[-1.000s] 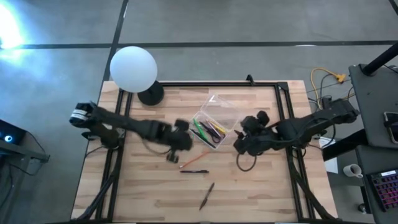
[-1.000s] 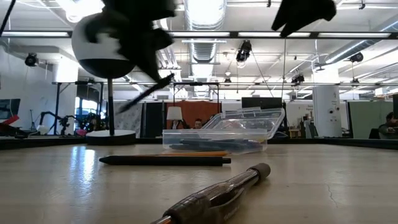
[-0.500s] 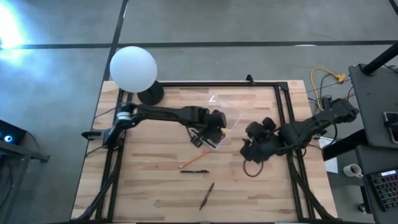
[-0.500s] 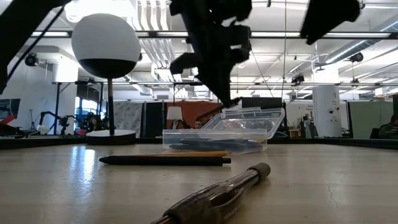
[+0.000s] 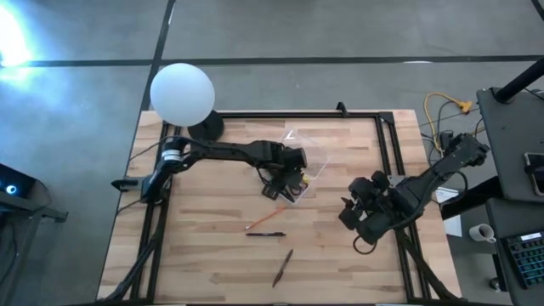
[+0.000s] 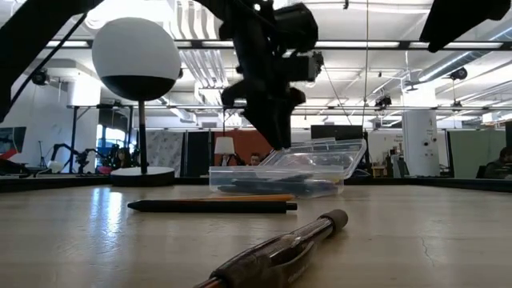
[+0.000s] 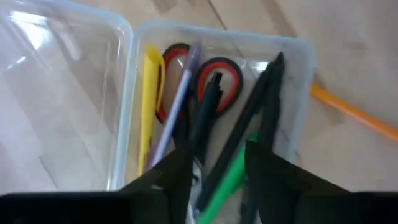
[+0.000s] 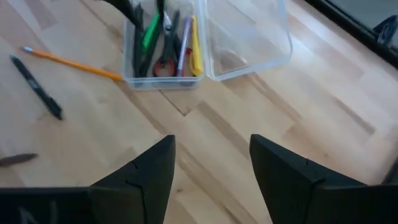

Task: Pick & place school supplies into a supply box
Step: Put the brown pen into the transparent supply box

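While the left claw (image 5: 285, 177) hangs parted and empty over the supply box (image 5: 293, 167) mid-bench, an orange pencil (image 5: 265, 219), seemingly untouched, lies nearby; the right claw (image 5: 357, 223) waits, parted.

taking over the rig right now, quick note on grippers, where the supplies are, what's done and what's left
Left gripper: open, empty, hovering over the supply box.
Right gripper: open, empty, parked above the table's right side.
Done, in the box: red-handled scissors, yellow pen, green pen, several dark pens.
Left, on the table: orange pencil lying beside the box, black pen, dark pen nearest the front edge.
The box lid is open.
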